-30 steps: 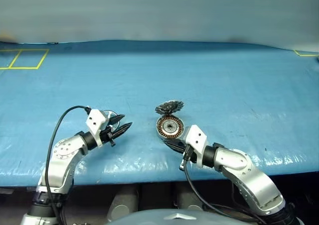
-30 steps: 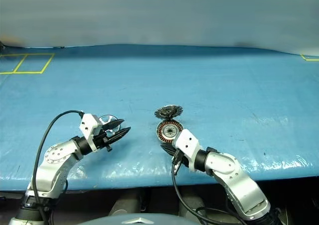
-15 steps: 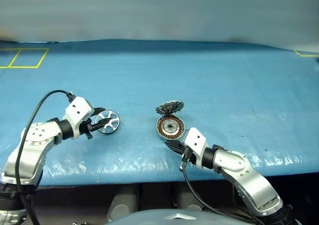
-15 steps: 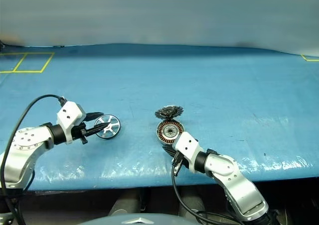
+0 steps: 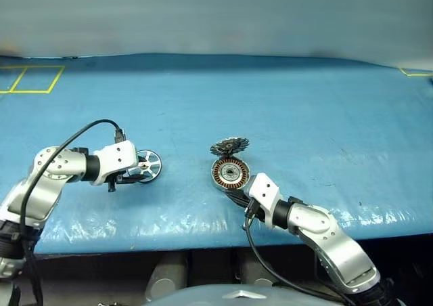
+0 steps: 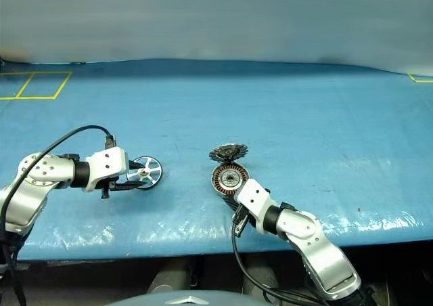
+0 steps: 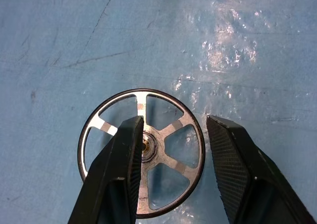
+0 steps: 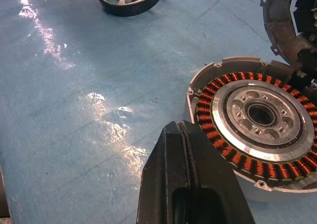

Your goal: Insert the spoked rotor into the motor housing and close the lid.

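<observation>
— Left gripper (image 7: 171, 172) is hanging over the spoked rotor (image 7: 142, 151), jaws parted: one finger (image 7: 119, 174) over the hub, the other (image 7: 237, 169) outside the rim. Nothing is being held.

— And the right gripper (image 8: 194, 177)?

— Pinched shut, empty, resting just beside the motor housing (image 8: 255, 126) on the blue worktop (image 5: 304, 110). The lid (image 5: 229, 145) is leaning at the housing's far edge.

— How is the rotor looking to handle?

— Probably light, stiff, thin metal, lying flat and likely slippery. I'm judging that pinching the rim across one open gap is safest; the spokes look thin.
</observation>
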`<state>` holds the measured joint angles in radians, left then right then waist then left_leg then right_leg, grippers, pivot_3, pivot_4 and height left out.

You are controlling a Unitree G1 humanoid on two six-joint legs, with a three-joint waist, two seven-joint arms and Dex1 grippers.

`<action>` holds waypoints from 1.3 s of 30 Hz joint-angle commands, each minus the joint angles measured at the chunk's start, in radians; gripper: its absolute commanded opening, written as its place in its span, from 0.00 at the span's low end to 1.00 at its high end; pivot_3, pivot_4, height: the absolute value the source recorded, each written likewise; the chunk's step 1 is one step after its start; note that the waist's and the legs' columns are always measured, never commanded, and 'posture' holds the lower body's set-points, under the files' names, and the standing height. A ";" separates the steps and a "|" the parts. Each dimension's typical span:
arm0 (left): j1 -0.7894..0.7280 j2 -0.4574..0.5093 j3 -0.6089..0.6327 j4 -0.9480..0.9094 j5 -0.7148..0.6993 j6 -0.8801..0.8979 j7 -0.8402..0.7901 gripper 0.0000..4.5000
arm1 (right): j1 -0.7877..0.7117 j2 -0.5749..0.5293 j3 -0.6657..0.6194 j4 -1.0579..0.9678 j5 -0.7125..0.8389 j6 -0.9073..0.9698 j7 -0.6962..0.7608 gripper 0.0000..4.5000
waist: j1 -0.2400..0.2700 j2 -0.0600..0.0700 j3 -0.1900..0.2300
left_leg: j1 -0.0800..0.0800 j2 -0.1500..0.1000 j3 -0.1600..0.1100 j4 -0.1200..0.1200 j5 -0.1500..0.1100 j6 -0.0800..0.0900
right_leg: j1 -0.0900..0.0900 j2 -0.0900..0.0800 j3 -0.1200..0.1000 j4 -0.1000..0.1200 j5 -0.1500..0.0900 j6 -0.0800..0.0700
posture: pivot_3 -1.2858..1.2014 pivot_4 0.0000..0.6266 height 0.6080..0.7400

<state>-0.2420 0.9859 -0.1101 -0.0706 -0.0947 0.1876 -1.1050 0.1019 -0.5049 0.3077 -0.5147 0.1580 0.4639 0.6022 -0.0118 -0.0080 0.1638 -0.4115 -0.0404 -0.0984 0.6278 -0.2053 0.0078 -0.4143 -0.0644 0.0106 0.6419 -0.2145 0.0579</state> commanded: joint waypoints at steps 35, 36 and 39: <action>-0.026 -0.043 -0.123 0.187 0.183 -0.020 -0.018 0.47 | 0.031 0.033 -0.009 0.001 -0.069 -0.031 -0.060 0.00 | -0.013 0.003 -0.003 | 0.011 0.002 0.005 0.001 0.000 0.000 | 0.007 0.001 0.003 0.003 0.000 0.001 | 0.52 0.24 1.00; -0.025 -0.052 -0.120 0.186 0.175 -0.017 -0.018 0.43 | 0.031 0.034 -0.009 0.002 -0.071 -0.032 -0.061 0.00 | -0.014 0.003 -0.003 | 0.011 0.002 0.005 0.000 0.000 0.000 | 0.007 0.001 0.004 0.003 0.000 0.001 | 0.52 0.24 1.00; -0.025 -0.071 -0.128 0.199 0.190 -0.058 0.002 0.28 | 0.031 0.037 -0.005 0.006 -0.080 -0.034 -0.065 0.00 | -0.014 0.005 -0.005 | 0.012 0.003 0.006 0.000 0.000 0.000 | 0.008 0.001 0.004 0.003 0.000 0.001 | 0.52 0.24 1.00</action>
<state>-0.2997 0.9326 -0.1866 0.0904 0.0629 0.1444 -1.0993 0.1392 -0.4755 0.3071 -0.4928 0.0822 0.4568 0.5451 -0.0258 -0.0034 0.1592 -0.3997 -0.0376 -0.0920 0.6282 -0.2053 0.0081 -0.4066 -0.0633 0.0144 0.6448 -0.2144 0.0584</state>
